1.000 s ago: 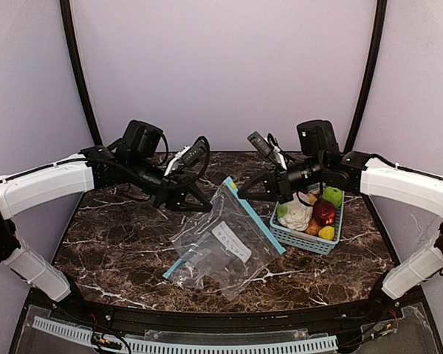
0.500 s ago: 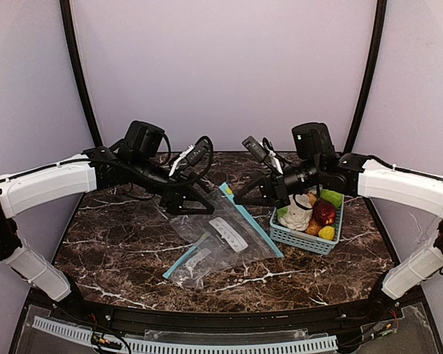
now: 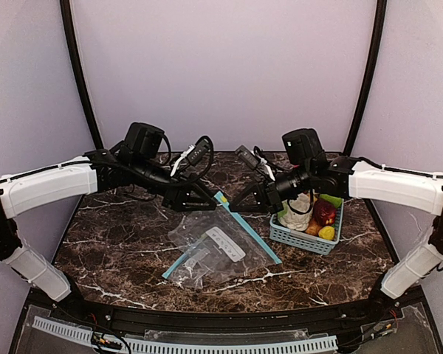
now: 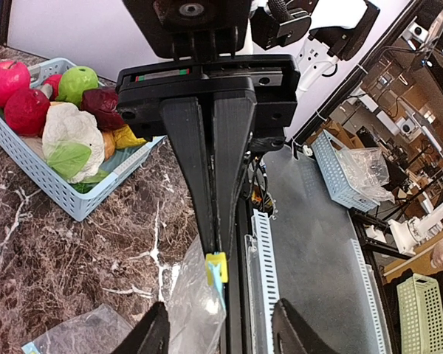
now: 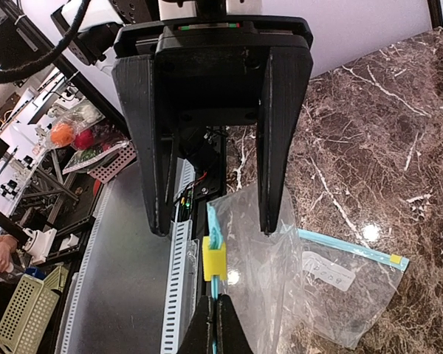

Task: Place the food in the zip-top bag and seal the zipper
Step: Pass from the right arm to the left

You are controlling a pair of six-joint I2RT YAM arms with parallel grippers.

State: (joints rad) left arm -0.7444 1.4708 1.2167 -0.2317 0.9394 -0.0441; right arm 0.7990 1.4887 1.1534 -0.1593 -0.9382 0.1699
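The clear zip-top bag point(image 3: 214, 247) lies on the marble with its far corner lifted. Its blue zipper strip point(image 5: 215, 228) carries a yellow slider point(image 5: 214, 258), also in the left wrist view point(image 4: 215, 267). My right gripper point(image 4: 220, 247) is shut on the zipper strip just beside the slider. My left gripper point(image 5: 214, 228) is open, its fingers point(image 5: 279, 147) straddling the bag's corner and slider without touching. The food sits in the light-blue basket point(image 3: 304, 240): white cauliflower point(image 3: 297, 214) point(image 4: 70, 133), red apple point(image 3: 324, 212), green apple point(image 4: 79, 81), a yellow piece point(image 3: 326, 232).
The basket point(image 4: 59, 195) stands right of the bag, close under the right arm. A white perforated rail point(image 3: 184, 343) runs along the table's front edge. Black frame posts point(image 3: 77, 70) rise at the back corners.
The right gripper has moved left and down with the bag's lifted corner. The left gripper has opened partway, and the bag has slid left and settled flatter.
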